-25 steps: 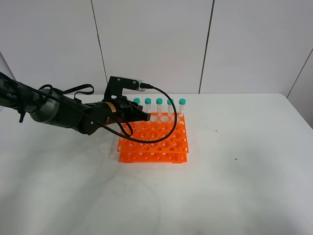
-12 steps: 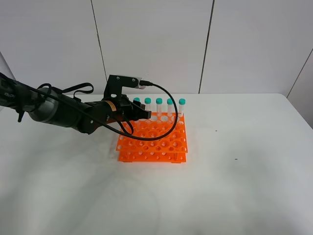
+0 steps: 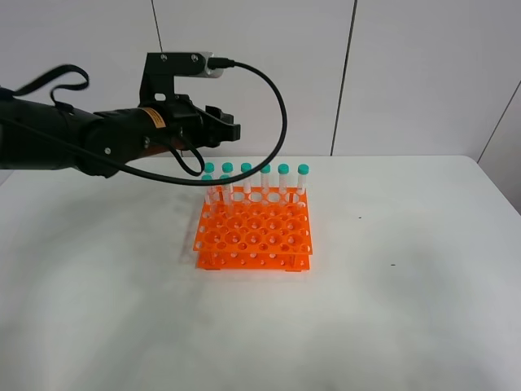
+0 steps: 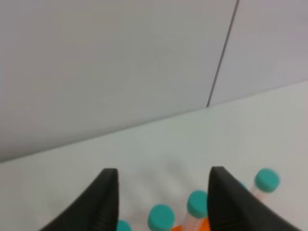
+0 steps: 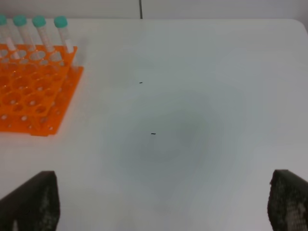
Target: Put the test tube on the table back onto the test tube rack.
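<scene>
The orange test tube rack (image 3: pixel 255 232) sits mid-table, also in the right wrist view (image 5: pixel 29 91). Several teal-capped test tubes stand upright in it: a back row (image 3: pixel 264 181) and two more (image 3: pixel 225 189) one row forward at the left end. My left gripper (image 3: pixel 230 130) hangs well above the rack's back left corner. In the left wrist view it (image 4: pixel 163 169) is open and empty, with tube caps (image 4: pixel 196 202) below the gap. My right gripper (image 5: pixel 163 173) is open and empty over bare table (image 5: pixel 192 106) right of the rack.
The white table (image 3: pixel 407 269) spreads wide on all sides of the rack. A grey panelled wall (image 3: pixel 407 73) rises behind it. The left arm's black cable (image 3: pixel 281 106) loops above the tubes. Two tiny dark specks (image 3: pixel 392 264) mark the right side.
My left gripper has opened and risen up and back from the rack's second row. A tube now stands there where the fingers were. The right gripper has not moved.
</scene>
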{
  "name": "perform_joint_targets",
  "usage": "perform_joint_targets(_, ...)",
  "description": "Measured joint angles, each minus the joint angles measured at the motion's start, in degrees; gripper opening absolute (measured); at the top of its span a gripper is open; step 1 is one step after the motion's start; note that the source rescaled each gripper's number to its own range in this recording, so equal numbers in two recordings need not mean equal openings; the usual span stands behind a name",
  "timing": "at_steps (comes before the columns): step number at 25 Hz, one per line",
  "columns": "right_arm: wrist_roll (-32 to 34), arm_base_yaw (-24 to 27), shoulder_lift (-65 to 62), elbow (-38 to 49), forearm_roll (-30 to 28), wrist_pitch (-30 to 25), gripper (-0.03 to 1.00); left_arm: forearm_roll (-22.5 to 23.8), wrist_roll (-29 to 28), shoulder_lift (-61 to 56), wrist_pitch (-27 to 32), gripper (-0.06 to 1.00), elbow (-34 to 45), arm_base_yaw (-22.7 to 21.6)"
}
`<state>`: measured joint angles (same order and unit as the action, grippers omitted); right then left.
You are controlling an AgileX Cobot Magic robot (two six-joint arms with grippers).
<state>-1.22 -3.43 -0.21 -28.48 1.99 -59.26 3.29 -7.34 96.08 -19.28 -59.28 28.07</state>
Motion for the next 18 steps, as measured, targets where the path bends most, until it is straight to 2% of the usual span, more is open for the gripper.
perform_joint_targets(1,0.0,0.0,0.0,0.0,0.0,0.0,0.93,0.0,0.4,-1.5,3.6,0.76,-0.3,0.0)
perform_joint_targets(2,0.0,0.0,0.0,0.0,0.0,0.0,0.93,0.0,1.0,-2.8,7.9,0.84,-0.8,0.0)
perform_joint_targets(4,0.0,0.0,0.0,0.0,0.0,0.0,0.93,0.0,2.1,-4.2,16.6,0.95,-2.5,-0.2)
perform_joint_targets(9,0.0,0.0,0.0,0.0,0.0,0.0,0.93,-0.1,2.5,-3.9,38.5,1.0,-10.8,-3.9)
perform_joint_targets(13,0.0,0.0,0.0,0.0,0.0,0.0,0.93,-0.2,2.6,-1.4,50.7,1.0,-17.9,-9.7)
perform_joint_targets(18,0.0,0.0,0.0,0.0,0.0,0.0,0.93,0.1,3.5,2.3,65.1,1.0,-20.7,-17.7)
